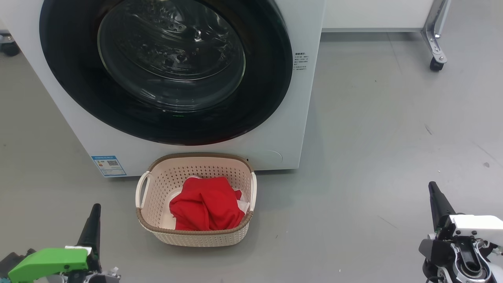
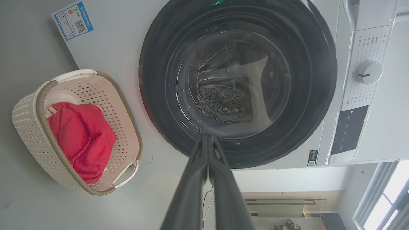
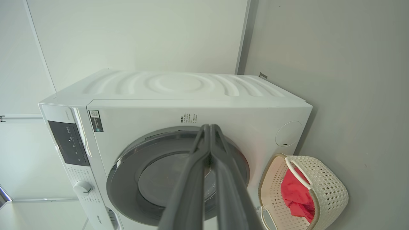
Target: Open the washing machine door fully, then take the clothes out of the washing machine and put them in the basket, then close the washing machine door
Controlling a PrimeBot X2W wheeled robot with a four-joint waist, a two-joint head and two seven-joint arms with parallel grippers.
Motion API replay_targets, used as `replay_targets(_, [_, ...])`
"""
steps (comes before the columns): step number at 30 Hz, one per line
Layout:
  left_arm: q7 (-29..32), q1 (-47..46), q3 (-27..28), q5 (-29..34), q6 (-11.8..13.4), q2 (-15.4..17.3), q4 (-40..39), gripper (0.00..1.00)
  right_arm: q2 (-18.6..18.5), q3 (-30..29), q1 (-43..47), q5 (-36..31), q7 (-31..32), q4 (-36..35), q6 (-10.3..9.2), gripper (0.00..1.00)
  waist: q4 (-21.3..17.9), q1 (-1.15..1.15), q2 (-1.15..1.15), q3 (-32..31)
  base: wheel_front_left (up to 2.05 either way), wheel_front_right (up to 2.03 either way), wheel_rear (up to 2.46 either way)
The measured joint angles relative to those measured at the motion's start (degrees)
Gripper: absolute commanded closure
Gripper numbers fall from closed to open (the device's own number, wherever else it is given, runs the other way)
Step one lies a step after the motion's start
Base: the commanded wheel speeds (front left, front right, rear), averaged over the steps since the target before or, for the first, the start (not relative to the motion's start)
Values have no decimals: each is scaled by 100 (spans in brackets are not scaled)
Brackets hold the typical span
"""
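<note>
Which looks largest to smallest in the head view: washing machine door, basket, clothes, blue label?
1. washing machine door, cut off at the top.
2. basket.
3. clothes, lying inside it.
4. blue label.

My right wrist camera looks along the right gripper (image 3: 210, 127). Its two dark fingers are pressed together with nothing between them, and they point at the washing machine (image 3: 255, 127). The picture sits turned on its side, so the grey floor (image 3: 351, 80) runs down the right. The washing machine door (image 3: 134, 169) lies flush against the white front. Towards the left I see the dark control panel (image 3: 68, 143) and a white dial (image 3: 82, 187). At lower right, just beside the machine's front, the basket (image 3: 332, 191) holds the clothes (image 3: 295, 195), red fabric bunched inside.
</note>
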Motion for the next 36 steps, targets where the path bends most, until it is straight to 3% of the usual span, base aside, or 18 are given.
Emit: replay_targets(36, [37,-58,15,0,-62,0,111,100,1,-20,-82,0,26,113,41,100,0,0,0,-5,0,0,0])
